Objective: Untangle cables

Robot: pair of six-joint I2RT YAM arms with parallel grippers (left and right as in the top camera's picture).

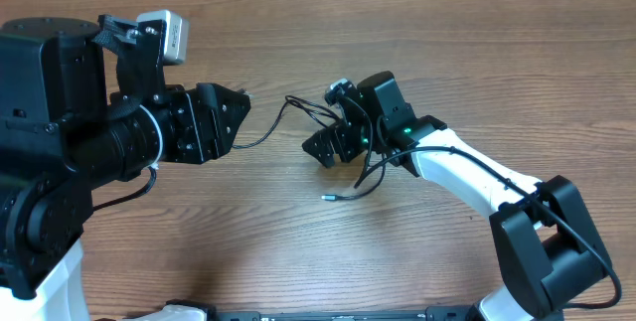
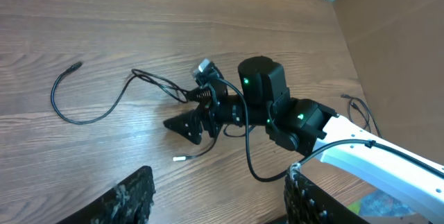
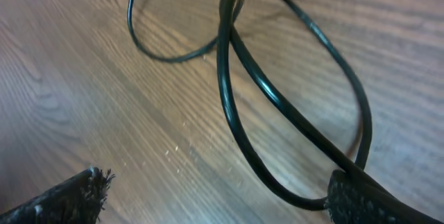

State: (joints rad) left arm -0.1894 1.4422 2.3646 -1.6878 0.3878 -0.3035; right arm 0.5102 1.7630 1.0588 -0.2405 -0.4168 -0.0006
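The cables (image 2: 97,118) lie on the wooden surface (image 1: 298,261) between the two arms. One strand curves away toward the left arm, and a small knot of strands sits directly at the right end effector (image 1: 323,149). A separate end with a silvery plug (image 2: 179,159) lies just beside that knot, nearer to the front edge.

The fingers of the right end effector stand wide apart. In its own camera a loop (image 3: 222,71) lies between them and runs against one finger, but it is not clamped. The left end effector (image 2: 218,179) is also apart and holds nothing.

I judge that the step is to take one strand and draw it out of the knot. The right end effector should close on the loop only where it is single. Then it should pull slowly, low over the surface, away from the crossing.

The right arm covers the crossing itself, so I cannot tell how the strands pass each other or how many cables there are.
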